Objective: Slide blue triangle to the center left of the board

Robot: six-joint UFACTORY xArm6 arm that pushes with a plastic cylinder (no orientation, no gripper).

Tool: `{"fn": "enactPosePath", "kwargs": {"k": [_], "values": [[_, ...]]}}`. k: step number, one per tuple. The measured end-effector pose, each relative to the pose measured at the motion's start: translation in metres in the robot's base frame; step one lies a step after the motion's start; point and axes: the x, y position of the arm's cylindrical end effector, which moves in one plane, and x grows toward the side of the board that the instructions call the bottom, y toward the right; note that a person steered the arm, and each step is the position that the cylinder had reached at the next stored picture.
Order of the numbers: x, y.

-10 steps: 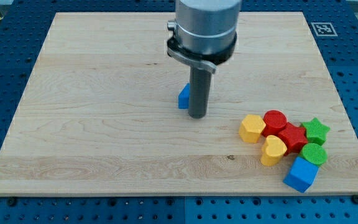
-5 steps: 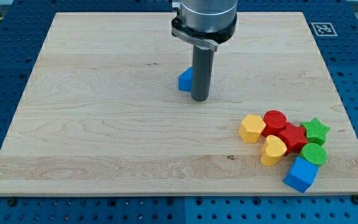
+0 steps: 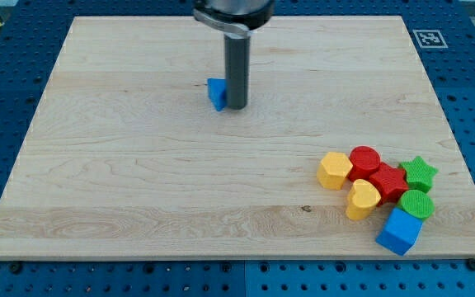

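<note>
Blue triangle (image 3: pixel 216 93) touches my tip (image 3: pixel 236 106) — tip on its right; no jaws, no legible writing.

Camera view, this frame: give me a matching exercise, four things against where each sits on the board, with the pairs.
Things:
1. blue triangle
2. my tip
3. blue cube
4. green star

Places:
A. lowest block in the cluster at the view's right
B. against the rod's left side, above the board's middle
C. cluster's right edge, upper part
D. just right of the triangle

Pairs: 1-B, 2-D, 3-A, 4-C
</note>
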Motion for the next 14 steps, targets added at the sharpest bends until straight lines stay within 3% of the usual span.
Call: {"fn": "enactPosePath", "kwargs": {"k": [1, 2, 4, 7, 10, 11, 12, 14], "values": [[0.0, -0.036], [0.0, -0.035], [-0.006, 0.02], [-0.049, -0.037], [0.004, -0.137], [-0.03, -0.098], [-0.027, -0.075], [0.02, -0.084]]}}
